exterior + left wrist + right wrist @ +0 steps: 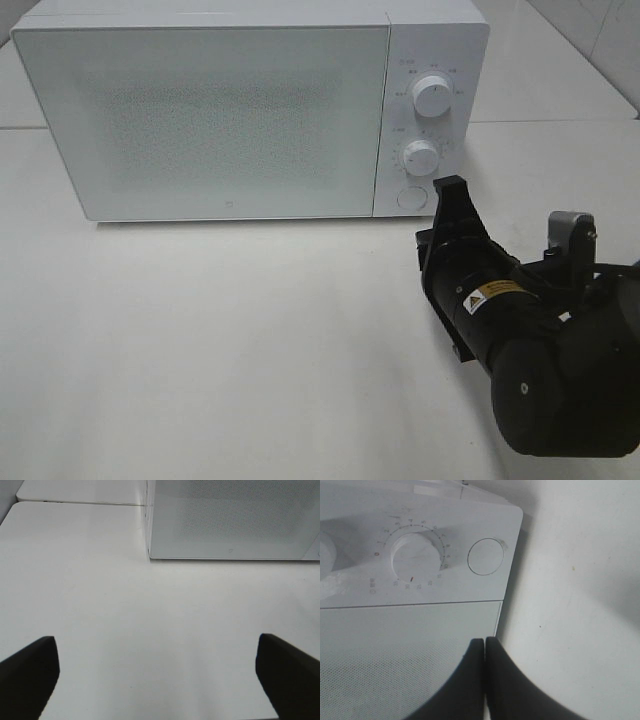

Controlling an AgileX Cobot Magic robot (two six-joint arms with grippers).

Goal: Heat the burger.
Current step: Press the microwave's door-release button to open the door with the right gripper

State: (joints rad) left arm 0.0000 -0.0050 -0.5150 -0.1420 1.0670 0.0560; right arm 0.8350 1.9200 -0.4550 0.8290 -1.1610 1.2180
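The burger is out of view. The white microwave (200, 110) stands at the back of the table with its door (395, 645) closed. My right gripper (447, 186) is shut with nothing between its fingers, and its tip is just in front of the control panel's lower right corner. In the right wrist view the shut fingertips (484, 642) meet over the door's edge, short of the round button (486, 556). My left gripper (157, 655) is open and empty over the bare table, in front of the microwave's left corner (149, 555).
Two dials, the upper knob (432, 95) and the timer knob (421, 156), sit above the round button (410, 197). White tabletop (220, 330) stretches in front of the microwave. A seam between table sections (80, 502) runs behind it.
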